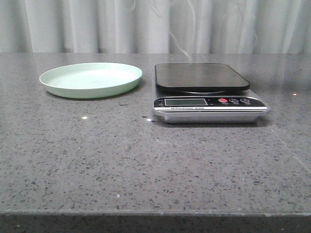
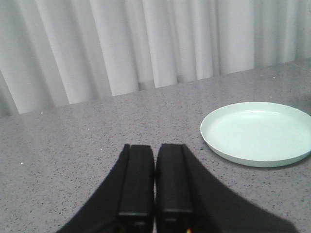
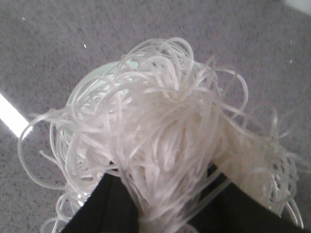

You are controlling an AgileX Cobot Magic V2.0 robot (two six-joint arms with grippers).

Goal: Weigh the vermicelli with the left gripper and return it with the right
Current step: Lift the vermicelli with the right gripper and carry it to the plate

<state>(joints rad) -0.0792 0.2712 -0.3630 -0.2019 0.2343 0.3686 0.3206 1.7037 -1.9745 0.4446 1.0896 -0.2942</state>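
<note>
The right claw (image 3: 160,213) holds the vermicelli (image 3: 165,126) pinched at its core, aloft over the plate (image 1: 91,79); the tangle looks light, springy and brittle, so grip mid-clump. The left claw (image 2: 154,194) is closed, empty. Scale (image 1: 206,92) at 3 o'clock of the plate.

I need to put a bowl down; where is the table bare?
The wide front strip of the table before the plate and scale is bare, and so is the narrow gap between them. Both are empty; the right gripper holds the vermicelli.
</note>
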